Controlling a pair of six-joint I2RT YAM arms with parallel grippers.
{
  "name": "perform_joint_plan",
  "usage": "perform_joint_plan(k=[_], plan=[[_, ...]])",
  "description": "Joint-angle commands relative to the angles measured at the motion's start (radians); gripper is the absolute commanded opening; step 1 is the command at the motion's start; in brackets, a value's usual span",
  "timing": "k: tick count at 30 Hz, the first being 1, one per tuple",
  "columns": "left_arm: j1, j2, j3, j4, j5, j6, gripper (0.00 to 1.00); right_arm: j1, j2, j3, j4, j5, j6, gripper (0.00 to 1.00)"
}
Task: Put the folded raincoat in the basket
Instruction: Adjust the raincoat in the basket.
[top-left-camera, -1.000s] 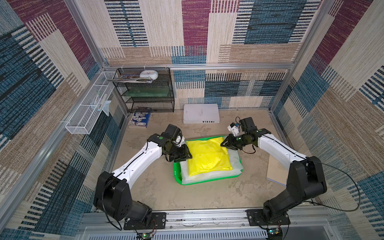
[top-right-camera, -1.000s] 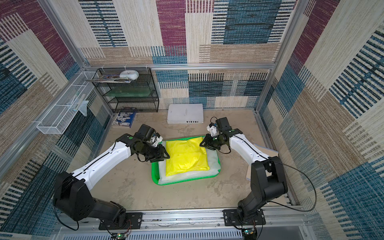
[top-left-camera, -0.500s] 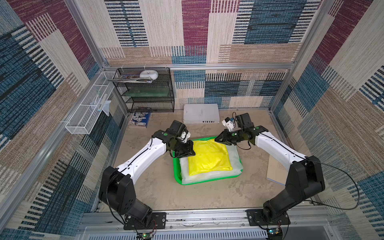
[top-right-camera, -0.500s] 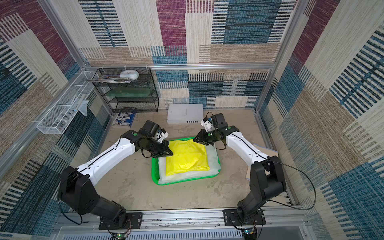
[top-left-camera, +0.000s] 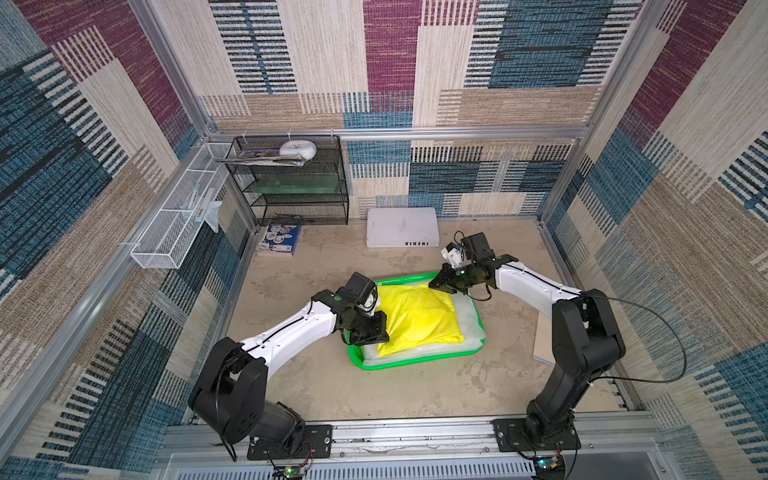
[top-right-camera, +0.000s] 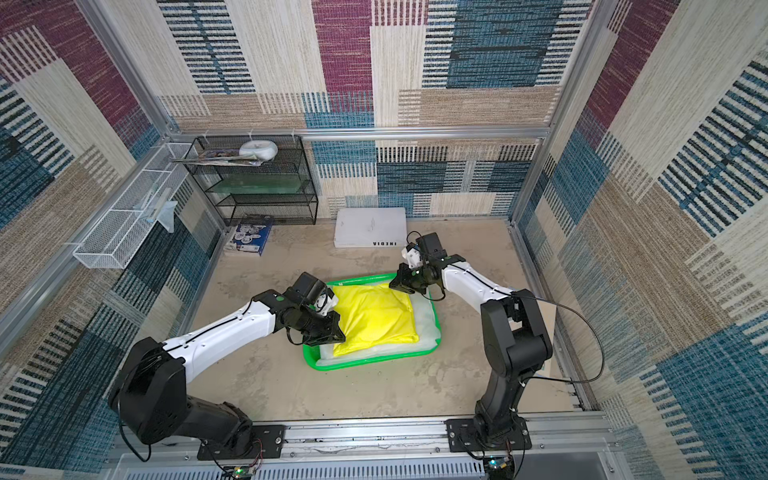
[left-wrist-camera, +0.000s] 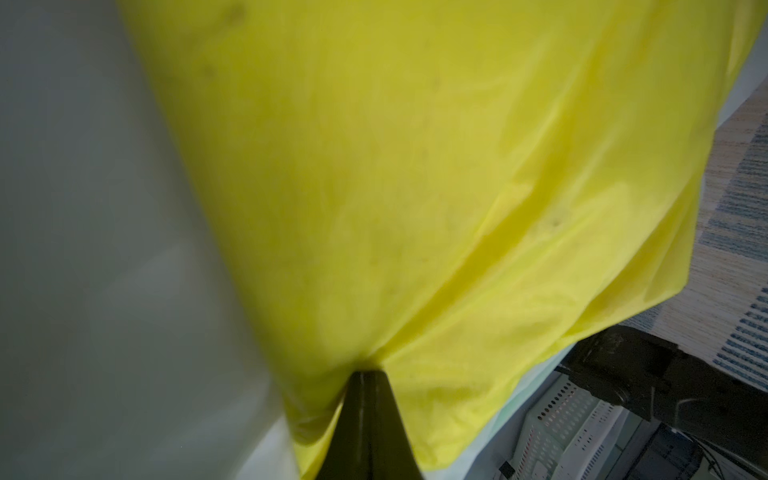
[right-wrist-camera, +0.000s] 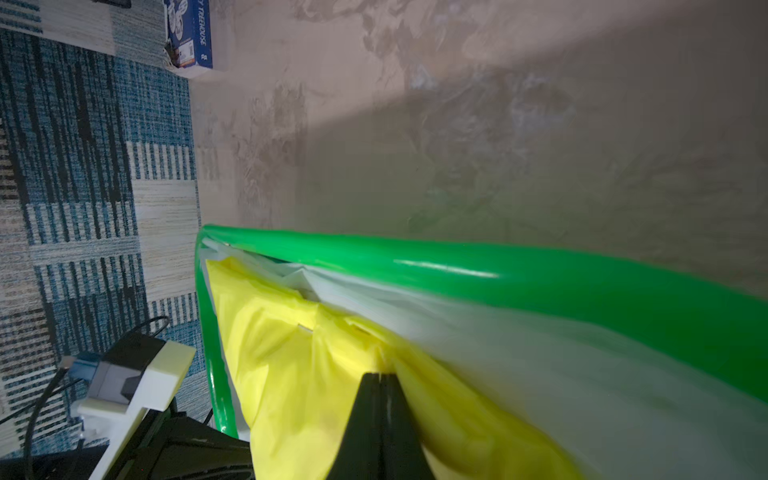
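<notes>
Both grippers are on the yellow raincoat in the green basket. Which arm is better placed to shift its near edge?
Left, probably. The left gripper is shut on the yellow raincoat at its near corner, by the near rim of the basket. The right gripper pinches the far corner.

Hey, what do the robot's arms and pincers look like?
The left arm and right arm match: black shoulder joints, white forearm shells with a thin black cable, black wrists bearing a green dot. The left pincer and right pincer are black wedges tapering to a tip, with white camera mounts behind. A loose black cable loops off the right arm.
</notes>
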Motion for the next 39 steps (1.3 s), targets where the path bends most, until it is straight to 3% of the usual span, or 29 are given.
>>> perform_joint_plan(k=[1,8,15,21,26,31,37,39], plan=[[0.000,-0.031,-0.009,-0.007,-0.038,-0.006,0.00,-0.023,0.006,0.010,-0.028,0.079,-0.033,0.02],[-0.001,-0.077,0.034,-0.050,-0.026,-0.005,0.00,-0.060,-0.004,0.037,-0.068,0.143,-0.072,0.00],[-0.002,-0.167,0.132,-0.103,0.027,-0.017,0.03,-0.037,-0.185,-0.018,-0.019,-0.075,-0.021,0.01],[-0.025,-0.089,0.188,-0.096,0.060,-0.010,0.00,0.037,-0.322,-0.172,-0.040,-0.115,0.012,0.02],[-0.078,-0.046,0.197,-0.099,0.035,0.007,0.00,0.079,-0.391,-0.286,-0.154,-0.030,-0.070,0.07],[-0.083,-0.052,0.100,-0.086,0.036,0.008,0.00,0.079,-0.433,-0.383,-0.247,0.040,-0.136,0.09],[-0.083,-0.080,0.097,-0.123,-0.005,0.023,0.00,0.079,-0.495,-0.379,-0.284,0.133,-0.127,0.10],[-0.080,-0.088,0.134,-0.175,-0.041,0.045,0.00,0.079,-0.515,-0.338,-0.307,0.162,-0.133,0.16]])
